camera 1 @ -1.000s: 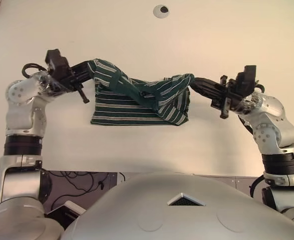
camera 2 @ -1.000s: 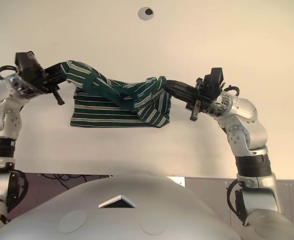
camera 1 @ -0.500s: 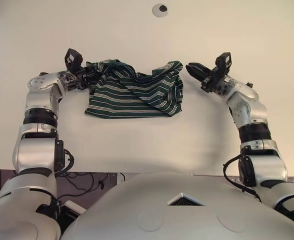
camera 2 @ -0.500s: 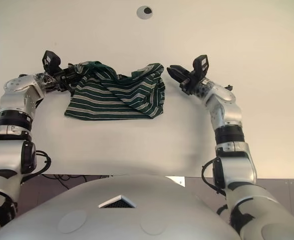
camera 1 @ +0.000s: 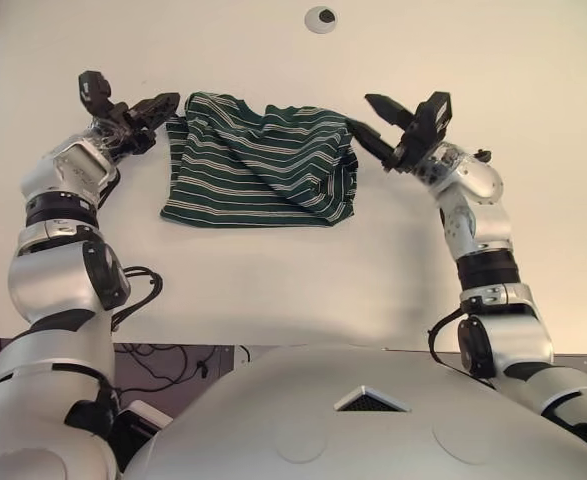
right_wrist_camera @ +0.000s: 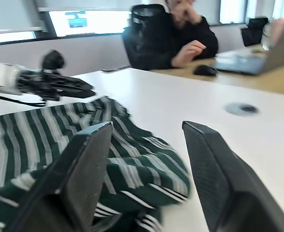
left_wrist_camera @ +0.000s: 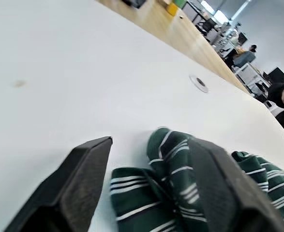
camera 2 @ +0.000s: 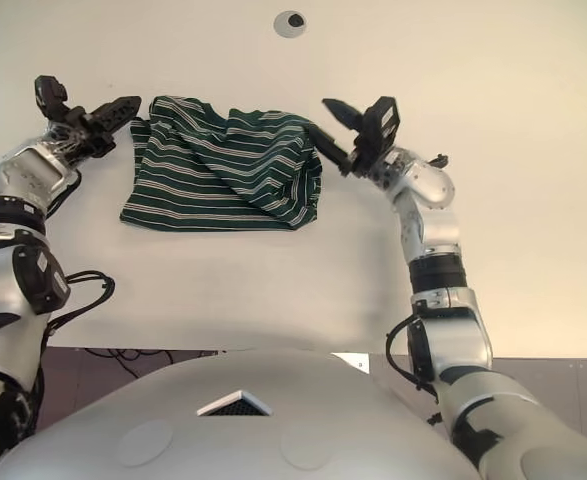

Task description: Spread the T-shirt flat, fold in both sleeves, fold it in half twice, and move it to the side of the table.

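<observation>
The T-shirt (camera 1: 258,160), dark green with white stripes, lies bunched and creased on the white table (camera 1: 273,270), its lower hem fairly straight. My left gripper (camera 1: 156,112) is open at the shirt's upper left corner. In the left wrist view its dark fingers (left_wrist_camera: 79,179) stand wide apart, with a fold of the shirt (left_wrist_camera: 151,208) between them and not clamped. My right gripper (camera 1: 373,122) is open at the shirt's upper right corner. Its fingers (right_wrist_camera: 83,169) are spread just above the cloth (right_wrist_camera: 45,140).
A round grey cable cap (camera 1: 321,18) sits in the table beyond the shirt, also visible as the cap (right_wrist_camera: 241,108) in the right wrist view. Bare tabletop stretches in front of the shirt and to both sides. The table's near edge (camera 1: 273,345) runs below.
A second ago both grippers held the shirt stretched above the table. They lowered it farther away and let go, the right first; it now rests on the table and both are open.
</observation>
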Action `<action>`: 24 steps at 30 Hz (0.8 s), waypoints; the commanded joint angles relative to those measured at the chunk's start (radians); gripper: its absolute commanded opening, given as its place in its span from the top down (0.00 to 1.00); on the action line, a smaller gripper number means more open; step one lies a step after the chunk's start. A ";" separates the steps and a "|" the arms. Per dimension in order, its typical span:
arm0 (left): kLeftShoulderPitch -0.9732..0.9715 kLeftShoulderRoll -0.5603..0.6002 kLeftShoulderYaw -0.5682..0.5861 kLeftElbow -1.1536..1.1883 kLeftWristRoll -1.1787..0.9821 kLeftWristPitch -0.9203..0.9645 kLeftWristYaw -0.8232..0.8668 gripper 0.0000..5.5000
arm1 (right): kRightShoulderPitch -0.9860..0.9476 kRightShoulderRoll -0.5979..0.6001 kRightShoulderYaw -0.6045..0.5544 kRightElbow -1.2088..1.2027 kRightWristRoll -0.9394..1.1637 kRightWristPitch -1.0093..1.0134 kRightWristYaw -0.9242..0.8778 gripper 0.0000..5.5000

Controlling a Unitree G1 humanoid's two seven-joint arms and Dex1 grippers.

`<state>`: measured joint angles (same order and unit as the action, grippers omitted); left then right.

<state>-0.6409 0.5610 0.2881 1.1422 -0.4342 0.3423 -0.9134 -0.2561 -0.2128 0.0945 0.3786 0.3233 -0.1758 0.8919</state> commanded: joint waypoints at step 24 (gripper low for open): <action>0.338 0.328 -0.737 -0.191 1.409 -0.917 0.796 0.45 | -0.180 -0.202 0.407 0.429 -0.753 -0.302 -0.151 0.52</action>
<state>-0.3761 0.8181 -0.3373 0.7726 0.8316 -0.6270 -0.1091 -0.5117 -0.3360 0.4132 0.7514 -0.3345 -0.4985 0.6190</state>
